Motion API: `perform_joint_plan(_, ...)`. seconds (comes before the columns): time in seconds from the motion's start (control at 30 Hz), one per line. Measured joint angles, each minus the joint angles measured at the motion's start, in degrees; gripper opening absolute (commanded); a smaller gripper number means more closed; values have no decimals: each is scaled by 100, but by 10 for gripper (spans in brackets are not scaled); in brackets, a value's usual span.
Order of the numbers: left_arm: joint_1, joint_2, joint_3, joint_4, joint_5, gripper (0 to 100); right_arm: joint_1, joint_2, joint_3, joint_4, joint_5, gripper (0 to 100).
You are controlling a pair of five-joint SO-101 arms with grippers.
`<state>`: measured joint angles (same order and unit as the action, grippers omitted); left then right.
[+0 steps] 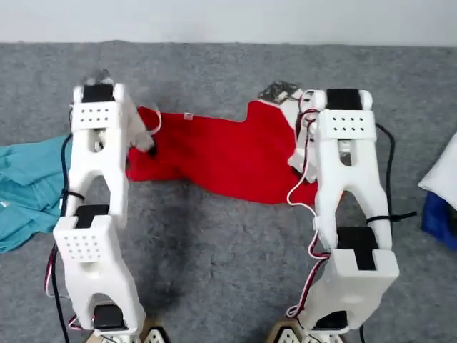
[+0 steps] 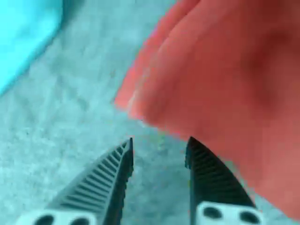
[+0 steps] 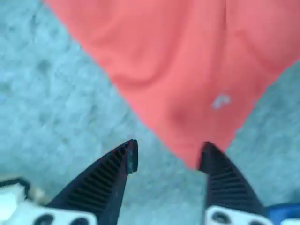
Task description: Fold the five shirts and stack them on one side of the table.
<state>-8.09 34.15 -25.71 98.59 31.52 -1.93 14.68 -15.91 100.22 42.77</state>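
The red shirt (image 1: 228,161) lay mid-table, its long axis running left to right, spanning both arms. Bare grey table (image 1: 214,271) stretched on the near side, and a teal shirt (image 1: 28,186) lay at the left edge. The left gripper (image 2: 159,146) and right gripper (image 3: 169,151) gaped empty at the red shirt's ends.

White arms (image 1: 96,186), ribbed black end effectors (image 2: 161,140) (image 3: 169,143)

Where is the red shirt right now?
In the high view the red shirt lies stretched between the left arm and right arm, the teal shirt beside its left end.
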Motion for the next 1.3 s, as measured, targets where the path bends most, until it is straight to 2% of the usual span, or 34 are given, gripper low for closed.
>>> perform_joint_plan(0.13, -141, 229, 193, -308, -18, 182, 149, 0, 62, 0, 0, 480)
perform_joint_plan(0.37, -132, 976, -44, -774, -18, 182, 352, 0, 835, -448, 0, 431)
perform_joint_plan(0.67, -132, 1943, -1653, -774, -246, 182, 422, 571, 1090, -1442, 0, 381)
perform_joint_plan(0.93, -132, 2760, -3007, -255, -440, 182, 413, 1371, 1090, -2119, 0, 228)
perform_joint_plan(1.1, -132, 3253, -3789, 53, -466, 176, 448, 1503, 1081, -2400, -255, 74)
perform_joint_plan(1.17, -123, 3420, -4035, 79, -466, 144, 448, 1503, 1081, -2514, -360, 8)
perform_joint_plan(1.27, -88, 3604, -4316, 79, -466, 16, 448, 1503, 1081, -2593, -501, 20)
perform_joint_plan(1.3, -70, 3640, -4422, 79, -475, 8, 440, 1503, 1081, -2593, -519, 12)
